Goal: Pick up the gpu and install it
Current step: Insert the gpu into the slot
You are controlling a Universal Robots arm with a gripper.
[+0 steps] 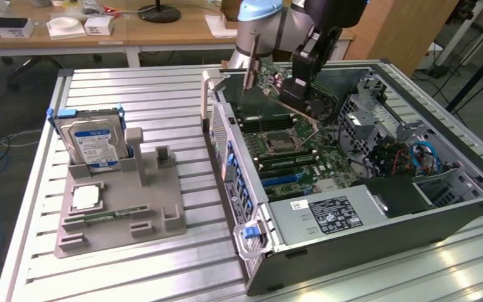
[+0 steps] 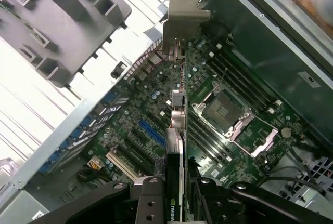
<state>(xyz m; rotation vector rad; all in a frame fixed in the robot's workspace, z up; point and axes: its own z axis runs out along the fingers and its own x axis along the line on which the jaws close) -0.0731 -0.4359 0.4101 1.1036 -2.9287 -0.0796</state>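
As it hangs over the open computer case [image 1: 443, 207] in the upper centre of the exterior view, the end effector [image 1: 311, 100] pinches the gpu [image 1: 268, 74] between its fingers. The card is off the table, held on edge and tilted, its silver bracket towards the case's rear wall at the exterior view's left. It sits above the motherboard [image 1: 309, 165] and does not touch it.

In the wrist view, the black fingers [image 2: 151, 199] of the end effector [image 2: 179, 195] close on either side of the gpu [image 2: 176, 146]. The card is seen edge-on, with a green logo on the clamped end and the bracket [image 2: 184, 16] at the far end. Beneath it lie the motherboard's expansion slots, one of them blue [image 2: 151, 133]. The processor socket [image 2: 225, 110] is just beside the card's line, and the memory slots [image 2: 244, 83] are beyond that.

Lower in the exterior view, a grey power supply with a black label [image 1: 334, 215] fills the near corner of the case. Blue cables [image 1: 426, 154] loop at the right side.

Well apart from the case, at the exterior view's left, a grey holder [image 1: 153, 223] stands on the ribbed metal table [image 1: 141, 94]. It carries an upright hard drive [image 1: 90, 145] with a blue-white label. In front of the drive lies a square silver chip [image 1: 86, 196], and nearer the camera a narrow green memory stick [image 1: 107, 214] stands on edge.
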